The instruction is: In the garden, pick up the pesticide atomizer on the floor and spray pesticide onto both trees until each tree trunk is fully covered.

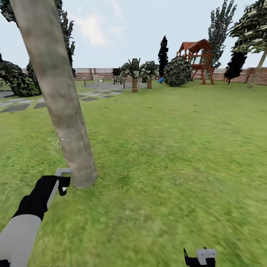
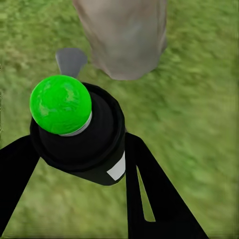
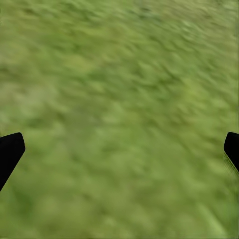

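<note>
My left gripper (image 2: 79,149) is shut on the pesticide atomizer (image 2: 94,134), a black canister with a bright green ball cap and a grey nozzle. In the head view that gripper (image 1: 62,183) sits low, right beside the base of a thick grey-beige tree trunk (image 1: 59,104) that leans across the left of the picture. The nozzle points toward the trunk's foot (image 2: 127,40). A few pale specks show on the bark low down, just above the gripper. A second light-trunked tree (image 1: 257,68) stands far off at the right by the fence. My right gripper (image 1: 200,257) hangs open over bare grass (image 3: 119,99).
Lawn stretches ahead to a brown slat fence (image 1: 96,73). Far back stand two short palms (image 1: 134,76), a round bush (image 1: 178,71), a red wooden play tower (image 1: 196,59) and dark thin trees. Grey paving stones (image 1: 18,105) lie at the left.
</note>
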